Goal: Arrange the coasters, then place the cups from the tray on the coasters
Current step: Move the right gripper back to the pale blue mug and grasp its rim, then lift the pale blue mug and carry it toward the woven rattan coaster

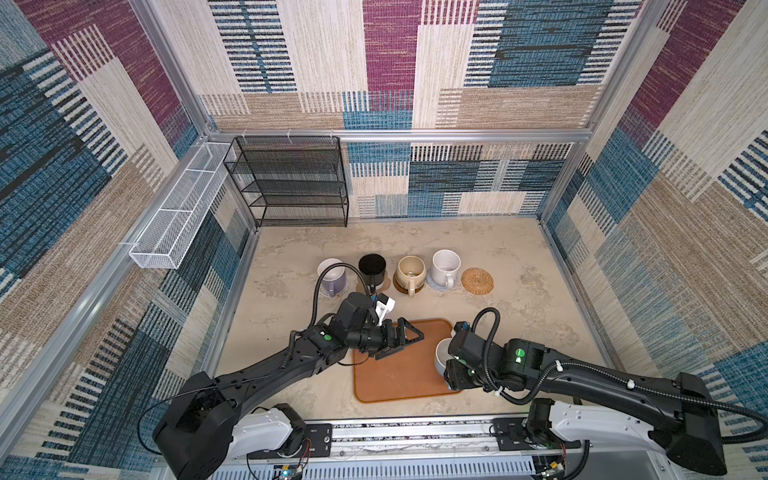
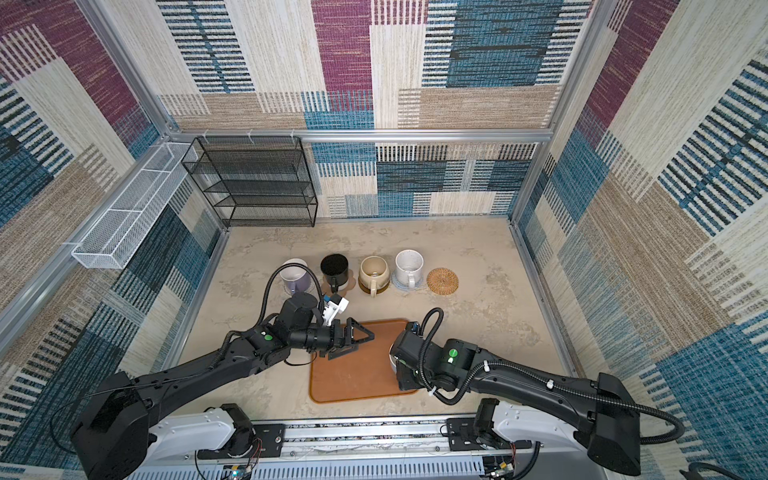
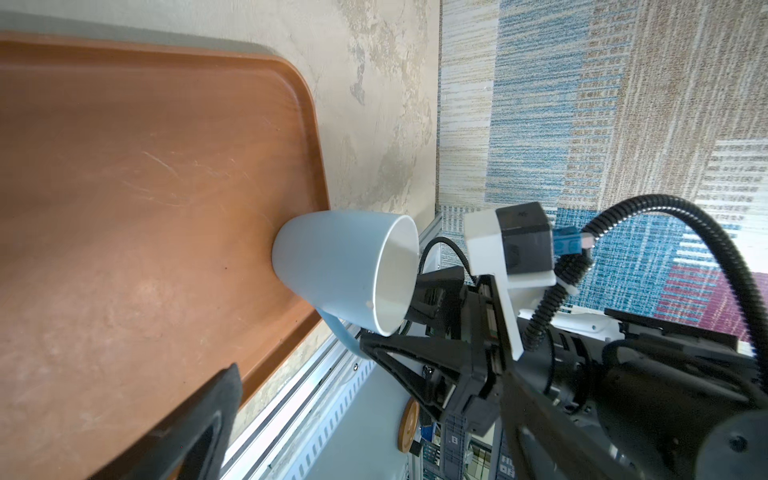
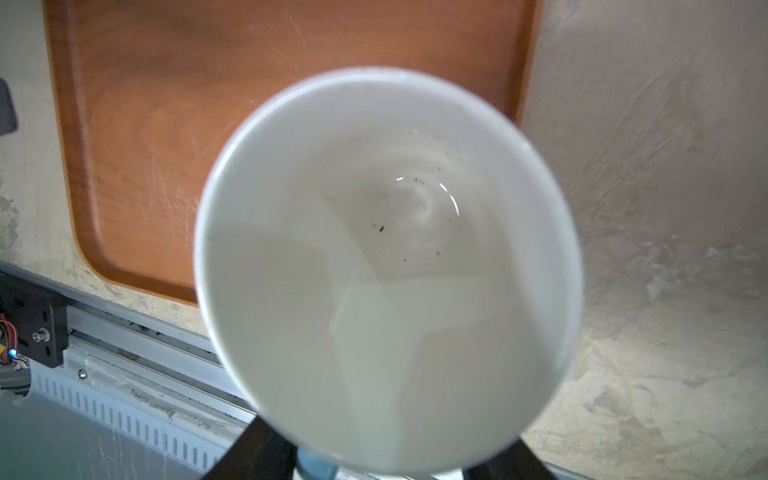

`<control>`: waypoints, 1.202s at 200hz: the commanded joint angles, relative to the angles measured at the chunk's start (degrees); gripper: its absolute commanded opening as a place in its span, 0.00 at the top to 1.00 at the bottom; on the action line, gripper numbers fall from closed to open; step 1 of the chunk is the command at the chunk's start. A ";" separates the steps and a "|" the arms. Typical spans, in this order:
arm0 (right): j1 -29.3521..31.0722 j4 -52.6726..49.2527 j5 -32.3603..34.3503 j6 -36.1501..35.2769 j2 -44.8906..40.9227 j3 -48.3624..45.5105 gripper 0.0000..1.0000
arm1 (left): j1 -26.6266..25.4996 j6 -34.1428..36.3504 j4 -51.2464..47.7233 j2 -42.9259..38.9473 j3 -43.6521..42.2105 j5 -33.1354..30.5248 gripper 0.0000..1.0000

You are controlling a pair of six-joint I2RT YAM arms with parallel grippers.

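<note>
Four mugs sat on coasters in a row toward the bench's (image 1: pixel 519 332) far edge, lavender mug (image 1: pixel 334 284) through white speckled mug (image 1: pixel 446 266). Golden rattan coaster (image 1: pixel 477 281) at the right end was bare, presumably meant for the light blue mug (image 3: pixel 340 270). That mug stood at the tray's (image 1: pixel 399 382) right edge. Right gripper (image 4: pixel 374 467) straddled its handle; couldn't tell if it gripped. Left gripper (image 1: pixel 405 343) hung wide open over the tray's far edge, likely just parked. Bench between tray and coaster was open.
</note>
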 commanded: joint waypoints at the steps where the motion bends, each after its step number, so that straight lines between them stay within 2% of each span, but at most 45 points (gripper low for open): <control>1: 0.41 1.78 4.10 2.25 -0.07 -0.30 0.50 | -0.85 -1.84 1.53 0.04 -0.65 -6.19 0.01; 21: 0.32 3.27 5.12 1.56 1.08 -0.63 0.65 | -2.62 -5.76 8.25 1.35 -2.52 -8.57 0.01; 62: 0.32 4.59 7.10 0.46 3.86 -0.56 0.71 | -4.93 -8.29 13.23 4.68 -3.39 -11.62 0.02; 138: 0.32 9.36 8.11 -2.80 1.21 -2.78 0.98 | -5.57 -8.09 12.59 3.52 -4.74 -14.72 0.04; 201: -0.40 10.94 9.28 -6.84 0.81 -1.76 1.00 | -5.99 -6.05 10.29 4.51 -0.86 -14.84 0.04; 215: -2.80 11.74 8.49 -9.55 0.38 -2.12 1.00 | -6.00 -4.63 8.90 4.20 0.13 -15.40 0.00; 240: -7.04 13.45 6.21 -13.33 -2.27 -1.73 1.00 | -6.00 -3.87 8.74 3.71 0.75 -16.29 0.00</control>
